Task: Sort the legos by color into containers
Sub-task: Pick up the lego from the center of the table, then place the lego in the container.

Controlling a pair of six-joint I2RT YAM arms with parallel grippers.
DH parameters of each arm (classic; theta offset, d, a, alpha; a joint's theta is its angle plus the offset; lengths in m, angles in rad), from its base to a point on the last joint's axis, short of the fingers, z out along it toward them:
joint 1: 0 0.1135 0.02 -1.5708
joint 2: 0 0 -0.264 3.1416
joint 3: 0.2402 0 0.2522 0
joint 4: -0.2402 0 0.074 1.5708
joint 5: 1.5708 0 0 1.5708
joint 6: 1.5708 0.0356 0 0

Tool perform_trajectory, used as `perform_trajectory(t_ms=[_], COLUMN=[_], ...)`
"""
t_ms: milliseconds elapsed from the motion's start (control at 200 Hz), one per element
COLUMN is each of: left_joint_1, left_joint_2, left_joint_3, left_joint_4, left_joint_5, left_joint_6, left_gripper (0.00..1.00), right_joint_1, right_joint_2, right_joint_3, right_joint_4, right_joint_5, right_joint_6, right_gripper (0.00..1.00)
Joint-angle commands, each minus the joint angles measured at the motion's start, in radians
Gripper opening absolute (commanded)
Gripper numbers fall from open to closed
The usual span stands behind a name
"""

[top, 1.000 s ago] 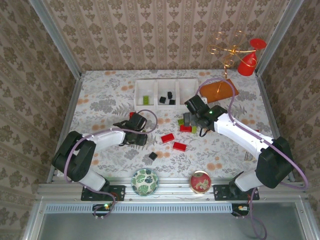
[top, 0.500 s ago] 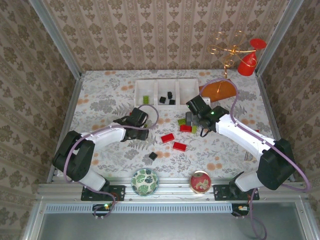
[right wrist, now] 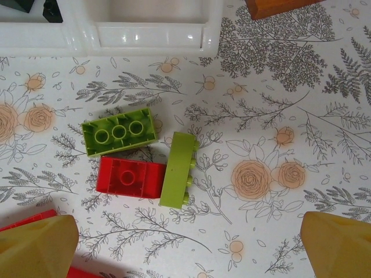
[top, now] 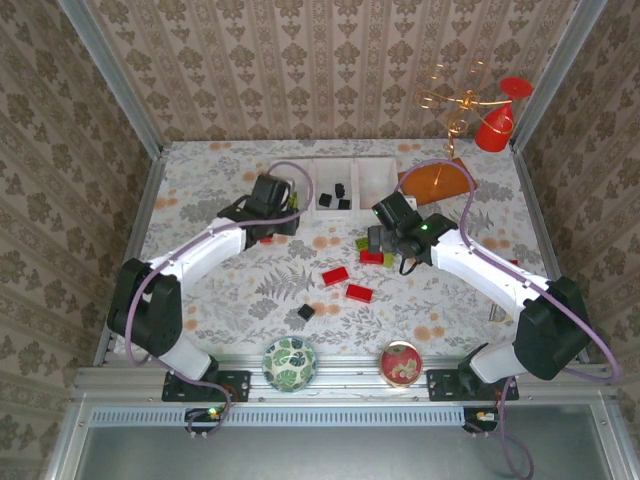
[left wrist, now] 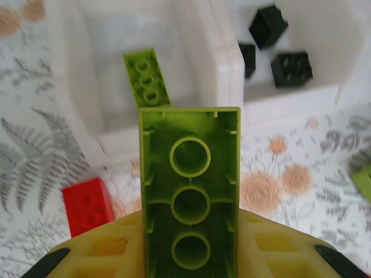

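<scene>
Lego brick [left wrist: 190, 191], green, clenched in left pincer [top: 268, 205] just short of the tray [left wrist: 223, 69], green compartment; next move, I judge: advance, then release. Right pincer [top: 379, 238] released, empty.

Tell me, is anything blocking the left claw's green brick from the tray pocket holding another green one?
Nothing visible does. The left claw holds its green brick just short of the white tray, that pocket straight ahead. A red brick lies aside on the table.

Red brick [right wrist: 128, 178] touching upturned green brick [right wrist: 119, 131] and sideways green brick [right wrist: 178, 168]; fingers [right wrist: 35, 246] wide apart.
</scene>
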State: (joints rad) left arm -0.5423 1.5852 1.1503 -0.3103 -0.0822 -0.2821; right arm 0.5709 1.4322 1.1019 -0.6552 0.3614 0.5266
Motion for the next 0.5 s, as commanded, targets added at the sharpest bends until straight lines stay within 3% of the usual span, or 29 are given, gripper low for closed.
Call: perform_trajectory(t_ms=[0, 495], left_joint_1=[0.030, 0.081], left_joint_2=[0.054, 0.400], left_joint_3=[0.082, 0.471], left_joint_4=[-0.010, -0.130], left_joint_5=[-0.002, -0.037], left_joint_6=[0.040, 0.111], left_gripper=[0.24, 0.26], right_joint_1=[-0.005, 0.005], right_joint_2=[-0.005, 0.038], right_joint_3=[-0.007, 0.003], right_joint_4=[-0.015, -0.050], right_joint_5=[0.015, 0.009], right_joint_6=[-0.019, -0.008], right_gripper=[1.00, 1.00])
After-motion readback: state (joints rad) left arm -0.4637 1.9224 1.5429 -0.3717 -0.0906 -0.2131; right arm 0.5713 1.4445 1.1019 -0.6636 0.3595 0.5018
